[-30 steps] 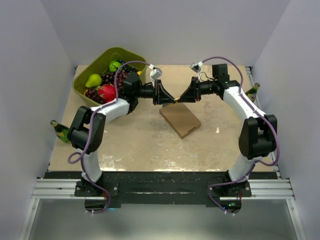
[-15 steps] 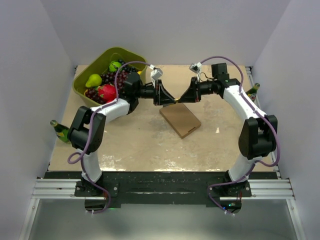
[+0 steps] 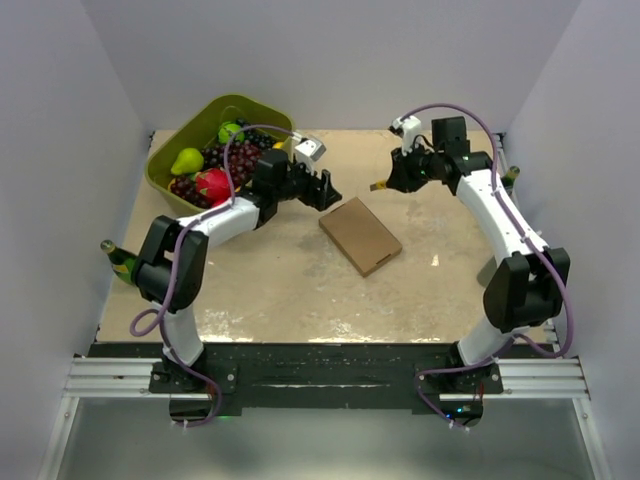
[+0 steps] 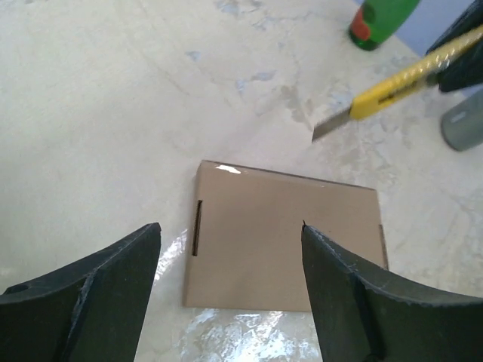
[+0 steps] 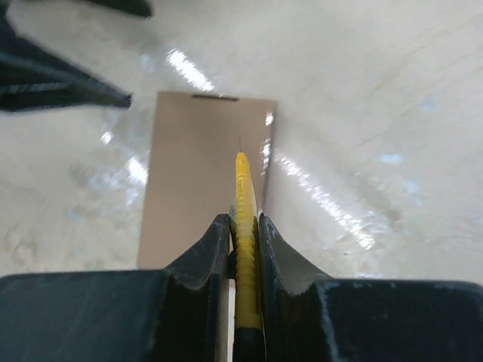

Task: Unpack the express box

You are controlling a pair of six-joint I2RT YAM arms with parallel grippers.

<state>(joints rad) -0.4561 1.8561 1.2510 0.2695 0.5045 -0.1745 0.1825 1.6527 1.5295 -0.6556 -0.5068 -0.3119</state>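
Table: a pale, mottled table (image 3: 300, 290) carried everything, with both arms reaching in over its far half.
Fruit tub: an olive-green tub (image 3: 160, 168) sat at the far left corner, filled with dark grapes, a green pear and a red fruit, behind the left arm and well apart from the box.
Express box: the brown cardboard express box (image 3: 360, 236) lay flat and closed near the middle of the table, turned at an angle. A narrow slit showed along one short side in the left wrist view (image 4: 283, 249).
Left gripper: the left gripper (image 3: 325, 190) hung just beside the box's far left corner, its fingers spread wide and holding nothing. From its own camera (image 4: 230, 234) the box lay below, between the two dark fingers, with neither touching it.
Right gripper: the right gripper (image 3: 393, 177) stood above the table beyond the box's far corner, its fingers pressed tight on a knife handle (image 5: 244, 220).
Utility knife: the yellow utility knife (image 3: 379, 185) pointed towards the box with its grey blade out (image 4: 392, 87). The tip was in the air, apart from the cardboard.
Bottles: one green bottle (image 3: 120, 262) sat at the left table edge and another (image 3: 505, 183) at the right edge, both well away from the box.
Obstructions: nothing lay on top of the box.
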